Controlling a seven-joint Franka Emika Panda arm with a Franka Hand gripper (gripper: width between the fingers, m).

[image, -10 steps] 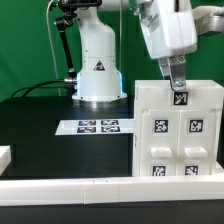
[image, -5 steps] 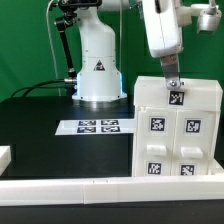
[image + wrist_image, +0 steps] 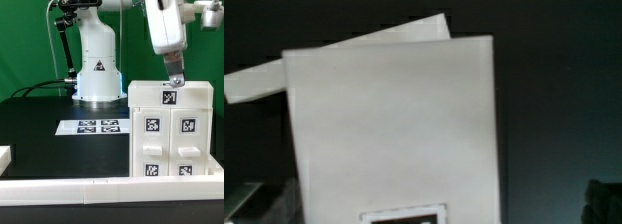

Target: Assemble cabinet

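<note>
White moulded plastic makes up the cabinet (image 3: pixel 170 130), a tall box frame standing upright on the black counter (image 3: pixel 50 140), right behind the white rail (image 3: pixel 100 187) that runs along the counter's near edge. Taking the marker board (image 3: pixel 99 126) as the landmark, the cabinet stands just beside it, toward the exterior view's right and a little nearer the camera; the robot pedestal (image 3: pixel 98 65) rises behind the marker board.

Four square tags show on the cabinet's front panels and one more just below its top edge. The gripper (image 3: pixel 174 80) hangs directly over that top, its tip at or just touching the upper surface next to the top tag. The jaws are parted and holding nothing, though the exterior view shows them only as a dark narrow tip; the wrist view shows a slanted white panel (image 3: pixel 393 130) with a strip of tag at one end.

As a judgement, the cabinet should handle as a stiff, hollow, fairly light shell. Its faces look smooth and probably slippery, so a pinch on a broad face would likely slide. Its walls look thin enough for the jaws to straddle, so a top rim or panel edge seems the sensible hold. Being tall for its footprint, it could tip if pushed high up; pressing straight down, or low on a side, looks safer. The drawer fronts may shift if pushed.
</note>
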